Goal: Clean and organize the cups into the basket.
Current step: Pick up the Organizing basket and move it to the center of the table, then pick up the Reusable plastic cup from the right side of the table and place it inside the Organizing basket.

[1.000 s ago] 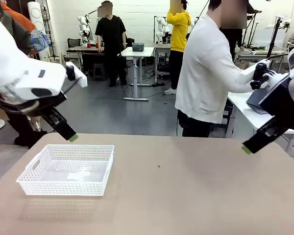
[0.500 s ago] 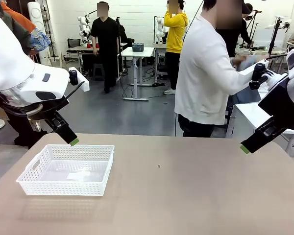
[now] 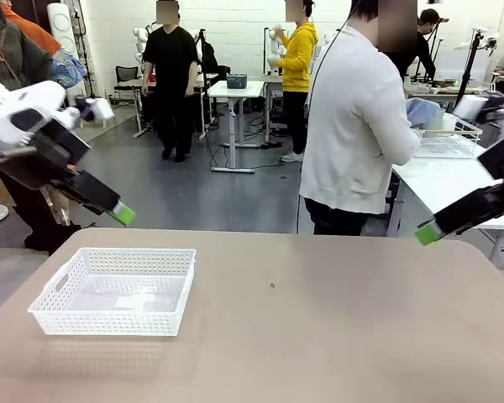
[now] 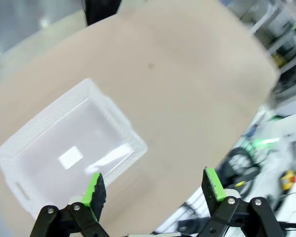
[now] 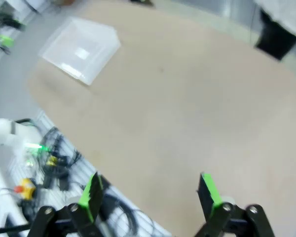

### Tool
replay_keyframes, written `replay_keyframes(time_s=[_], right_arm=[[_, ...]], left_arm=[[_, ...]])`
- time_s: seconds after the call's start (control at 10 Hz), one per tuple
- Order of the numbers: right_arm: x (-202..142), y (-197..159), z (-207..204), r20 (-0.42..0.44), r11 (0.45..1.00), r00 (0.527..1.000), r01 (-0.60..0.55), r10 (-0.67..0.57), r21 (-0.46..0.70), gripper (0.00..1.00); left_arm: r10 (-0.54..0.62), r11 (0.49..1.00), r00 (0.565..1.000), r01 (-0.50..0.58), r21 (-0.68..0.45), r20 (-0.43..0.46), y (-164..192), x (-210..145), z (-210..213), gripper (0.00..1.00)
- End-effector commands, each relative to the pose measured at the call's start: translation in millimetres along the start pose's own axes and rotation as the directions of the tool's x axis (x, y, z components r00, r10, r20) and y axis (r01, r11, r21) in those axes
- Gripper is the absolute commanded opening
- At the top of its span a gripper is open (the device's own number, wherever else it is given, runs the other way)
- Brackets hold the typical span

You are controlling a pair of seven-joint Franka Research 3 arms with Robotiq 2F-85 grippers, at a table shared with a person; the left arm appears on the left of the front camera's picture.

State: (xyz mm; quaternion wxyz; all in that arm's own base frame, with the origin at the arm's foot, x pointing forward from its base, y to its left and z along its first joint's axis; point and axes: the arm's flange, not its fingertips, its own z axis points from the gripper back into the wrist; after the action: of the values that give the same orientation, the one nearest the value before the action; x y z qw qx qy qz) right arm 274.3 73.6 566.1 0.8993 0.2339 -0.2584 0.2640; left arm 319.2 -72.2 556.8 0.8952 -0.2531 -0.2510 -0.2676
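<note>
While its two green-tipped fingers stand wide apart with nothing between them, the left gripper [image 3: 122,214] hangs in the air above the table's [image 3: 336,336] far left corner, just beyond the back rim of the basket [image 3: 109,323]. From the left wrist view, that gripper [image 4: 153,186] looks down on the basket [image 4: 37,140], which sits below and a little to one side of the gap between the fingers. The basket's glossy floor shows a small pale patch. The basket rests flat on the tan table, near its left edge.

The right gripper [image 3: 428,233] hovers above the table's far right edge, well apart from the basket. In its own wrist view the right gripper [image 5: 150,190] has its fingers spread and nothing in them, with the basket [image 5: 81,49] far off at the upper left.

Beyond the table a person [image 3: 353,126] in a white top stands turned toward a side table on the right, a blue cloth in hand [image 3: 420,111] beside a wire basket [image 3: 449,141].
</note>
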Motion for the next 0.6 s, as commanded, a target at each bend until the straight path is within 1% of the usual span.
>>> replay_keyframes(time_s=[0.0,0.1,0.3,0.4,0.5], right_arm=[[-36,-47,4,0.069,0.863,0.944,0.263,-0.323,0.431,1.0],[-49,-72,10,0.072,0.775,0.906,0.312,-0.416,0.55,1.0],[-82,-124,18,0.086,0.649,0.812,0.393,-0.578,0.652,1.0],[-99,-143,20,0.075,0.61,0.773,0.432,-0.629,0.664,1.0],[-116,-159,24,0.052,0.598,0.755,0.472,-0.653,0.648,1.0]], left_arm=[[0.556,0.748,0.827,-0.454,-0.484,0.083,35,-4,22,1.0],[0.634,0.708,0.765,-0.514,-0.484,0.115,59,-13,36,1.0],[0.751,0.628,0.637,-0.605,-0.489,0.176,112,-49,58,1.0],[0.787,0.593,0.588,-0.638,-0.491,0.188,134,-67,66,1.0],[0.819,0.559,0.537,-0.665,-0.495,0.203,152,-88,73,1.0]])
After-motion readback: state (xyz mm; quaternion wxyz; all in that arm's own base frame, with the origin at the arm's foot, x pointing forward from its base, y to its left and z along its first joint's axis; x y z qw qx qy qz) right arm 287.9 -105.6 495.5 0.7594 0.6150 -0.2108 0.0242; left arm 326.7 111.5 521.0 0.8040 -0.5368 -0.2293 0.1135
